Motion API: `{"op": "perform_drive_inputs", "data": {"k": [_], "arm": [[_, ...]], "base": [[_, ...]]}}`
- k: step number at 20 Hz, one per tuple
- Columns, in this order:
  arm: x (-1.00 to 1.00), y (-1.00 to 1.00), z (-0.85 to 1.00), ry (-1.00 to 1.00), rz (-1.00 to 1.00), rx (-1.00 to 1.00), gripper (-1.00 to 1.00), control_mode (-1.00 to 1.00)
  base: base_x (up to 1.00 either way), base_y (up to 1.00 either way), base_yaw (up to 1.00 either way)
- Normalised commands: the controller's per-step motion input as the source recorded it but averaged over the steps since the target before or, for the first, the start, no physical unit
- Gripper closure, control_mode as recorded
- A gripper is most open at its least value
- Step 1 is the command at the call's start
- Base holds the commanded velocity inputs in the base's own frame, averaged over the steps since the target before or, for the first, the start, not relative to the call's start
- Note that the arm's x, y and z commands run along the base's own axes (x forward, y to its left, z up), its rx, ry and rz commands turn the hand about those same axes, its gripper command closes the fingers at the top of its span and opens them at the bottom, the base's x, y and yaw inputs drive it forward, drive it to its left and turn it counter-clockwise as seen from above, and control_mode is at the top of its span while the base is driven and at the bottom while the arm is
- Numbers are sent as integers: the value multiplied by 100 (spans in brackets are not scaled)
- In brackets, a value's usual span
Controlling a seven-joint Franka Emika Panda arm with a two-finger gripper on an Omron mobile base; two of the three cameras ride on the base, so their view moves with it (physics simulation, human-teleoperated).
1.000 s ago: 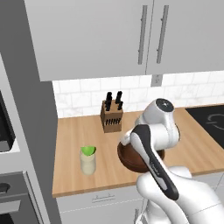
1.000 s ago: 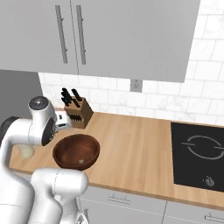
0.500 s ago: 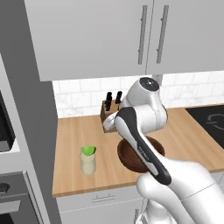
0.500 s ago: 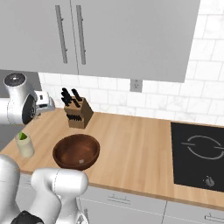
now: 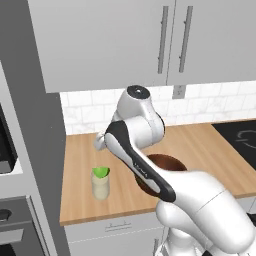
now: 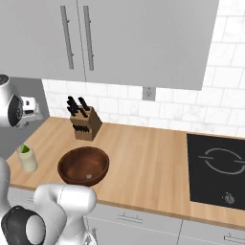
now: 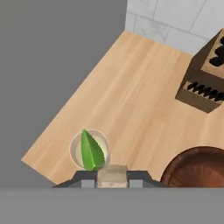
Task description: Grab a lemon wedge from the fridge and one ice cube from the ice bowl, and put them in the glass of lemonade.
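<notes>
pincer [image 7: 112, 180] gripping 1 ice cube [image 7: 112, 175], nearly closed | hovering above glass of lemonade [image 7: 89, 150] holding lemon wedge [image 7: 92, 151], lining up drop

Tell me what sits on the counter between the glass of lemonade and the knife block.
Nothing: in the hand view, bare wooden counter runs from the glass of lemonade to the knife block. The ice bowl lies off to one side.
</notes>
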Motion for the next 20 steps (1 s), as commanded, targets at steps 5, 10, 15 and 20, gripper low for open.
{"op": "perform_drive_inputs", "data": {"k": [5, 10, 15, 20], "arm": [[0, 33, -41, 0, 1, 0, 100, -100], [11, 29, -41, 0, 0, 0, 100, -100], [4, 17, -2, 1, 0, 0, 100, -100], [0, 3, -5, 0, 0, 0, 100, -100]], "base": [[0, 0, 0], [0, 0, 0], [0, 0, 0], [0, 0, 0]]}}
